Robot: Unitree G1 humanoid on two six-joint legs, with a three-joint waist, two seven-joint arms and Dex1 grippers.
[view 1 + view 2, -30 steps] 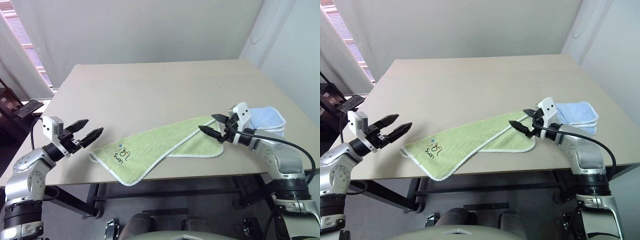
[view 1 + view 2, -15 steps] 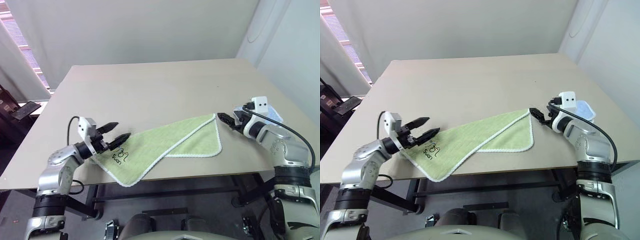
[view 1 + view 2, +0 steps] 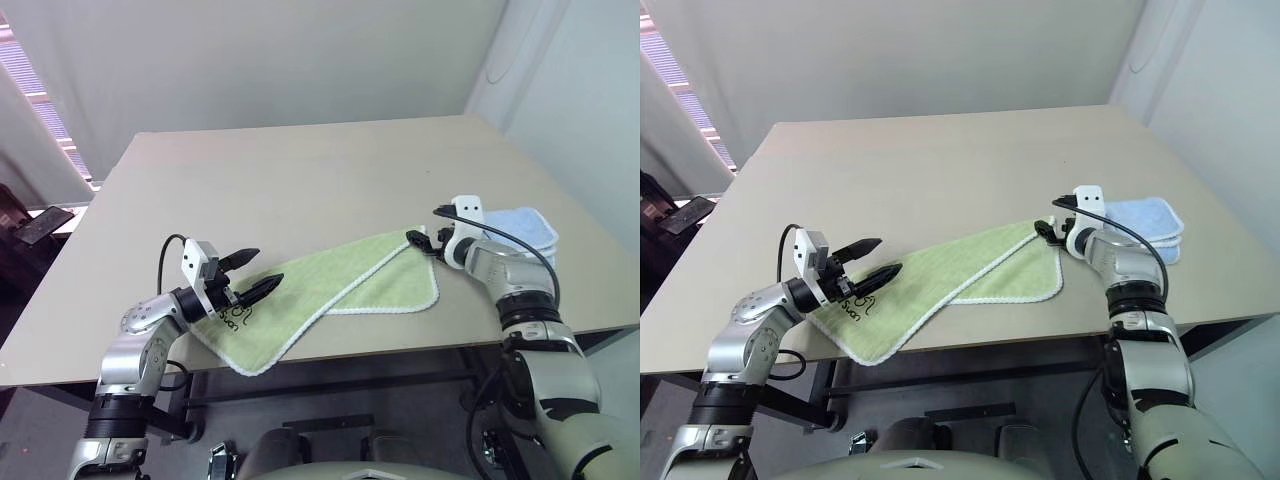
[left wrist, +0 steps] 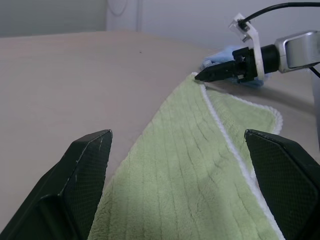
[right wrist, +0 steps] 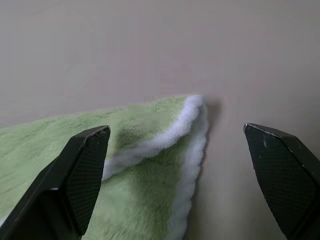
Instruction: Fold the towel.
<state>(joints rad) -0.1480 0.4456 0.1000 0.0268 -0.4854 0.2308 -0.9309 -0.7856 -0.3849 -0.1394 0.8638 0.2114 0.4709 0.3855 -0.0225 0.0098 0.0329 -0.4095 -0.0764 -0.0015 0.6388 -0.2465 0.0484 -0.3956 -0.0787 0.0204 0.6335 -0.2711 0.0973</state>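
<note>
Both claws open: left claw [image 3: 248, 275] over the towel [image 3: 330, 290], right claw [image 3: 422, 243] at its far corner

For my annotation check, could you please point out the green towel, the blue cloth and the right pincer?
green towel [image 3: 310, 290], left eye view, middle of the upper layer.
blue cloth [image 3: 525, 228], left eye view, top of the folded stack.
right pincer [image 4: 200, 76], left wrist view, at the fingertips.

The towel [image 3: 320, 295] hangs over the table [image 3: 300, 180] edge at six o'clock, its underside hidden. Its embroidered mark [image 3: 855, 308] sits partly behind the left gripper [image 3: 255, 274]. The blue cloth [image 3: 520, 228] is partly covered by the right arm.
</note>
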